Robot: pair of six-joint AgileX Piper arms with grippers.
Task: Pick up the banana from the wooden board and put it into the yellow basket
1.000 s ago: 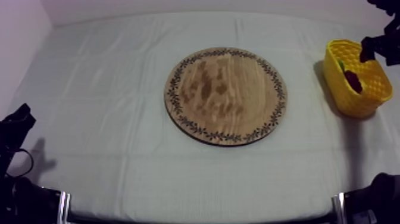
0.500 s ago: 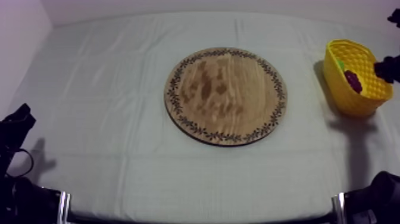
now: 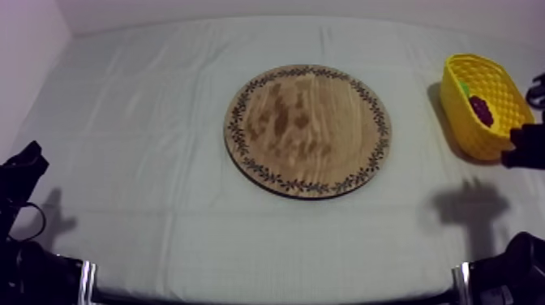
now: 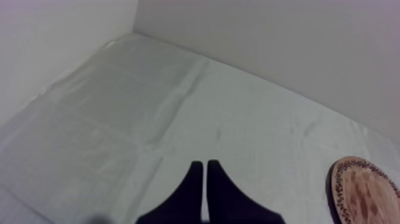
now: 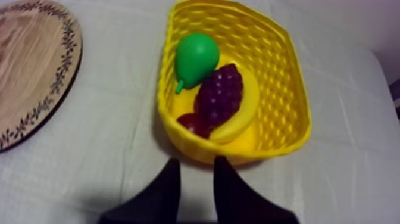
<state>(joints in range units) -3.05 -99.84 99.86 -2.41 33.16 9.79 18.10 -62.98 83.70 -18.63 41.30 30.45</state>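
My right gripper (image 5: 196, 164) is closing and empty; just ahead of it the wrist camera shows the banana (image 5: 245, 113) in the yellow basket (image 5: 286, 89) under the grapes (image 5: 219, 94), beside the pear (image 5: 196, 56) and small red fruit (image 5: 191, 123). From above I pick out the grapes there. My left gripper (image 4: 202, 164) is clenched on nothing.

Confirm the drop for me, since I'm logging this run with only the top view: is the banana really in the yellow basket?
Observer: Yes. The right wrist view shows the banana lying in the yellow basket, partly under the bunch of grapes.
Operator: Is the right hand empty?
Observer: Yes, the right hand is closing, nothing between its fingers, just outside the basket's near wall.
Operator: And the left hand?
Observer: The left hand is shut on nothing, over bare cloth, with the wooden board off to one side.
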